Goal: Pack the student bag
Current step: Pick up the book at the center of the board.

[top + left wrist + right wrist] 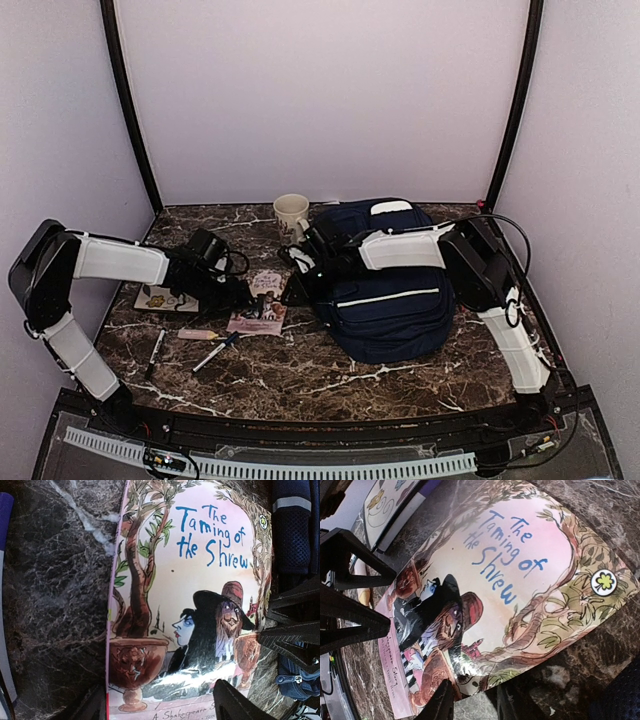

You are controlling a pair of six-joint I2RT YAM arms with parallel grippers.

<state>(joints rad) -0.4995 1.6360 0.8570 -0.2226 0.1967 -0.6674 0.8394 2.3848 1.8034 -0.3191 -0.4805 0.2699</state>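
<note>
The student bag (390, 290), navy with white stripes, lies at the right of the table; its fabric shows in the left wrist view (295, 525). Left of it lies a picture book, "The Taming of the Shrew" (262, 300) (200, 580) (520, 580). My left gripper (248, 297) (160, 695) (390, 600) stands wide open over the book's lower end, one finger on each side. My right gripper (293, 290) (472, 690) (265, 625) is at the book's edge nearest the bag, jaws a narrow gap apart, with the slightly lifted edge right at its tips.
A white mug (291, 212) stands behind the book. A flat illustrated book (160, 298) (385, 505) lies under the left arm. Two pens (155, 350) (215, 352) and a small pink stick (197, 334) lie near the front left.
</note>
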